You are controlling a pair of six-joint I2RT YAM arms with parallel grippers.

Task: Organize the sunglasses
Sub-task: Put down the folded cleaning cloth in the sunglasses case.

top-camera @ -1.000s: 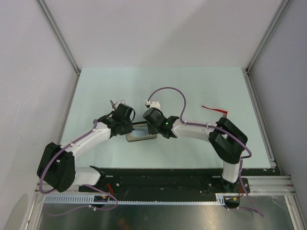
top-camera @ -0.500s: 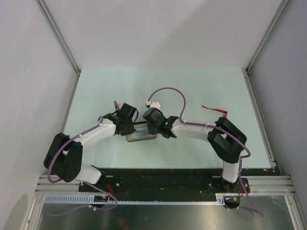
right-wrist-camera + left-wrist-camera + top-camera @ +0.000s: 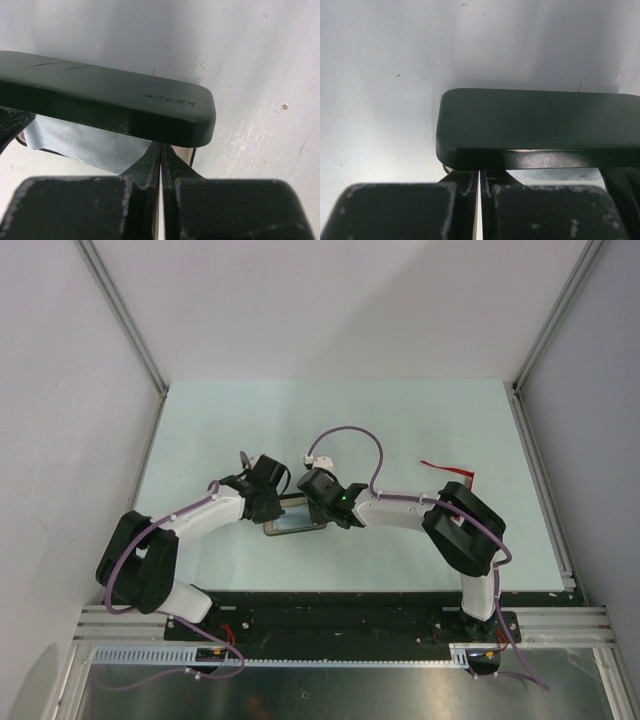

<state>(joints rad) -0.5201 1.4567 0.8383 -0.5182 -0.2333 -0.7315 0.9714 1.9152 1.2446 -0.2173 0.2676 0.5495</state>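
Pale table [image 3: 400, 420] — one case [image 3: 295, 524], one cloth [image 3: 90, 145], one sunglasses [image 3: 437, 464] pair.

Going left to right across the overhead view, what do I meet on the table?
Left claw → black case → right claw → red sunglasses, far out toward the right edge.

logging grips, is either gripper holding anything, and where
Both seem shut and empty at the black case, under its raised lid: left gripper at its left end, right gripper at its right end. Contact is hidden.
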